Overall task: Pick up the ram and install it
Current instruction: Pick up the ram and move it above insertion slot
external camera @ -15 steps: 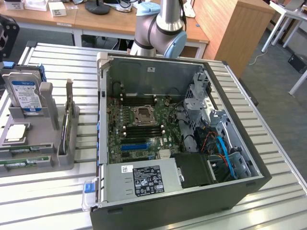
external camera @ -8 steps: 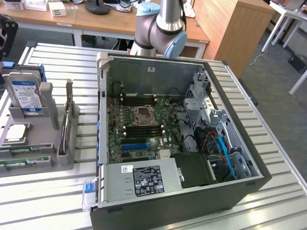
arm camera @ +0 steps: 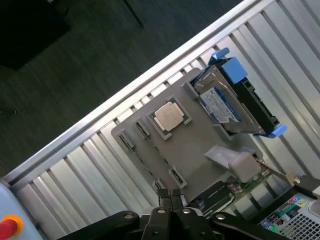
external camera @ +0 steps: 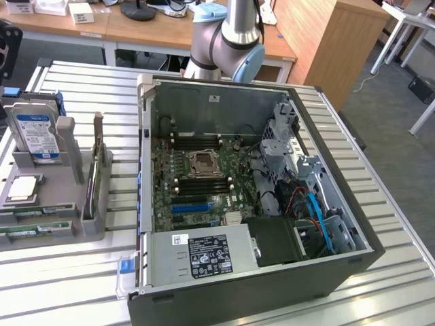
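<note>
Two ram sticks (external camera: pixel 34 229), long, thin and green, lie side by side at the near end of a grey holder (external camera: pixel 64 204) at the exterior view's left. In the wrist view, my gripper (arm camera: pixel 170 196) hangs well above that holder (arm camera: pixel 200 145). Its dark fingertips (arm camera: pixel 165 199) are pressed together with nothing between them. Seen from the wrist, they line up with the holder's edge beside a small clip (arm camera: pixel 176 177). An open computer case (external camera: pixel 340 197) lies on the table with its motherboard (external camera: pixel 204 183) exposed. Black memory slots (external camera: pixel 202 180) run beside the processor socket (external camera: pixel 202 163).
The holder also carries a blue-framed hard drive (arm camera: pixel 230 97), a square silver processor chip (arm camera: pixel 169 116) and an upright card (external camera: pixel 95 170). The arm's joint (external camera: pixel 228 47) rises behind the case. A red button (arm camera: pixel 7 226) sits near the slatted table's edge (arm camera: pixel 100 125). Desks stand behind.
</note>
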Robot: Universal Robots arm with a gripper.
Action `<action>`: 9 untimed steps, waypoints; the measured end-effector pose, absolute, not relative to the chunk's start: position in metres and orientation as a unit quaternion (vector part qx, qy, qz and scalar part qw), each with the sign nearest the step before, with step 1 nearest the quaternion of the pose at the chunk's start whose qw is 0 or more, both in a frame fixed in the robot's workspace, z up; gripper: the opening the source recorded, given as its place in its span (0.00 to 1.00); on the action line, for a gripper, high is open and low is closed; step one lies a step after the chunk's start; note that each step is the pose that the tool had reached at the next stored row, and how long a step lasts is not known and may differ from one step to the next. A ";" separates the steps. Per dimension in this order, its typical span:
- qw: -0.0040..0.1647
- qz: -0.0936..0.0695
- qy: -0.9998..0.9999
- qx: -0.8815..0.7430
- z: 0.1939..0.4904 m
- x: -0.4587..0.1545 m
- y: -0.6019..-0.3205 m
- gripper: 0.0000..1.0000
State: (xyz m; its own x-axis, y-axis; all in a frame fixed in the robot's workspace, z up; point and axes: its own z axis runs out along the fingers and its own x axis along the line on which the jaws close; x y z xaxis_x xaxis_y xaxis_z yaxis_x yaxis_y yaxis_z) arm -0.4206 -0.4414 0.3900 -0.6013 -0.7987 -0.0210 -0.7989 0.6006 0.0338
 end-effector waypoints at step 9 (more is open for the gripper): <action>0.000 0.019 0.855 -0.518 0.389 -0.421 -0.441 0.11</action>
